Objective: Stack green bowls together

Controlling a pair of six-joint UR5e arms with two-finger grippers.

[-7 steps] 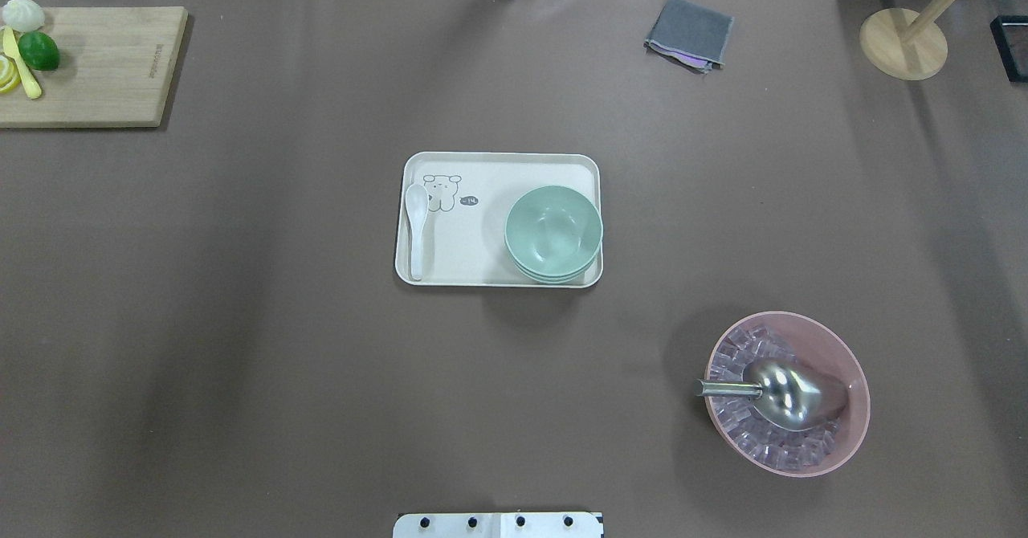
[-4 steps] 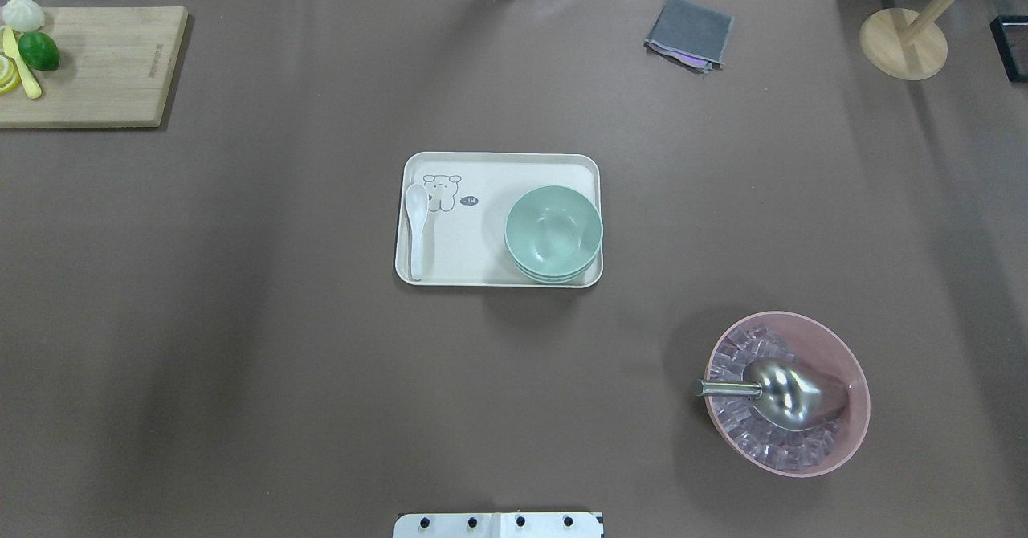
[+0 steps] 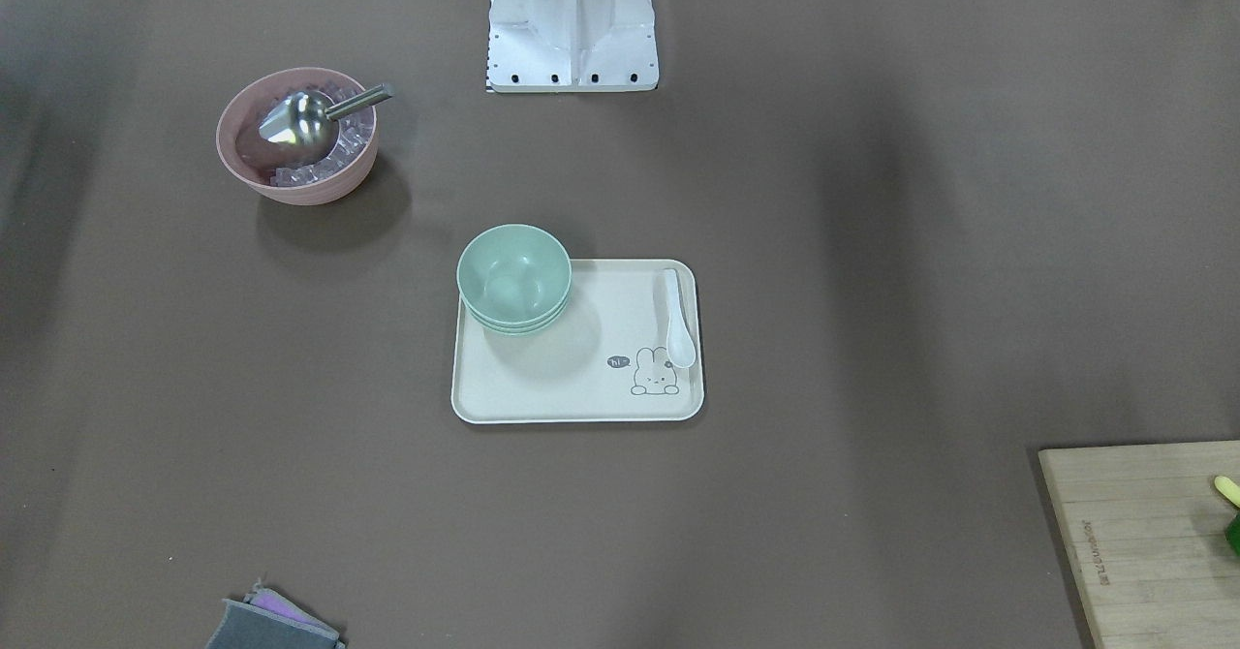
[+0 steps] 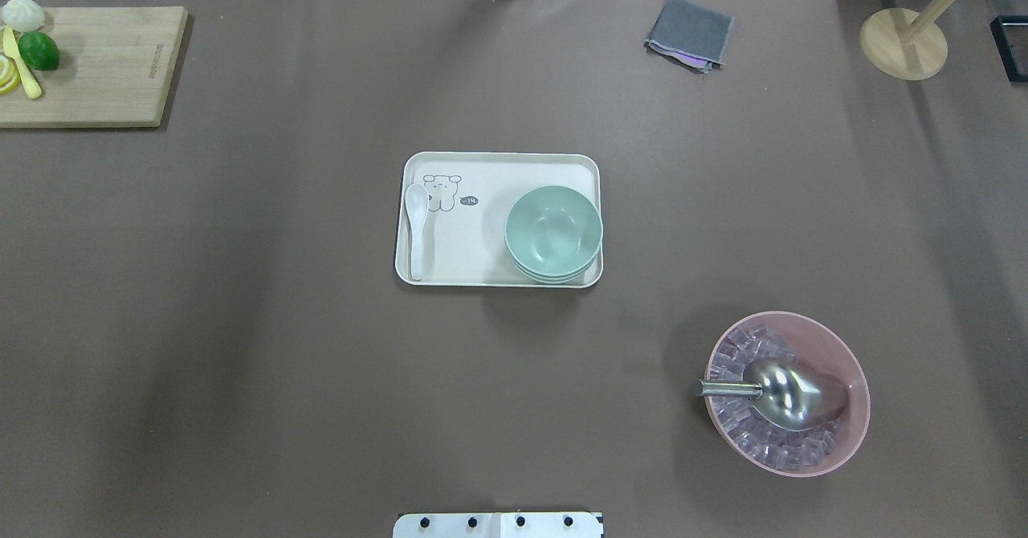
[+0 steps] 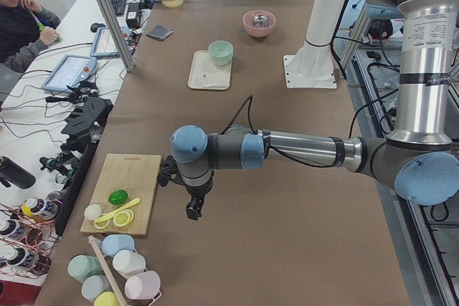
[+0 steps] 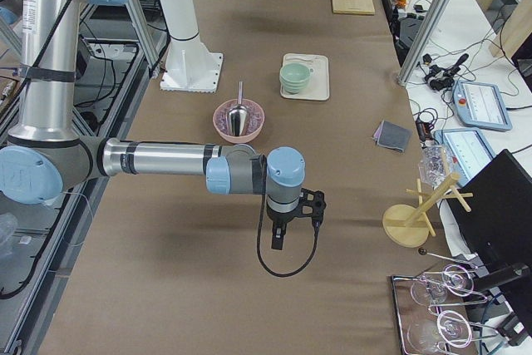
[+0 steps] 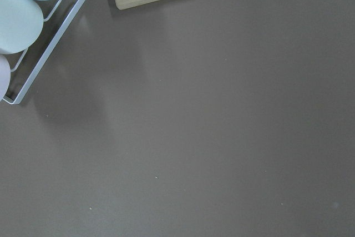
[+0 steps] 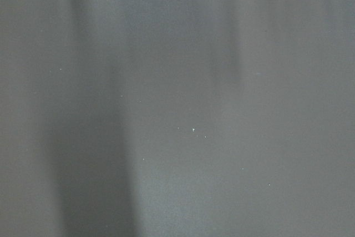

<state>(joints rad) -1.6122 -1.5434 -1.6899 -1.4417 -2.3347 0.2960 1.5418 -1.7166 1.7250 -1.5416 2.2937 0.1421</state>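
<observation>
Overhead exterior, pink bowl: large round pink bowl (image 4: 845, 440) holding clear ice cubes and a metal scoop (image 4: 791, 393), toward the table's near right corner.
Green bowls: three small pale mint-green round bowls (image 4: 553, 233), nested in one stack on the tray's right end, mid-table.
Tray: cream rectangular tray (image 4: 466, 241); white spoon (image 4: 417, 225) lies along its left end.
Left gripper: (image 5: 192, 213) hangs over the table's left end, beside the wooden cutting board (image 5: 125, 180); finger spread cannot be told.
Right gripper: (image 6: 277, 243) hangs over the table's right end; finger spread cannot be told.
Far edge: folded grey cloth (image 4: 691, 32).
</observation>
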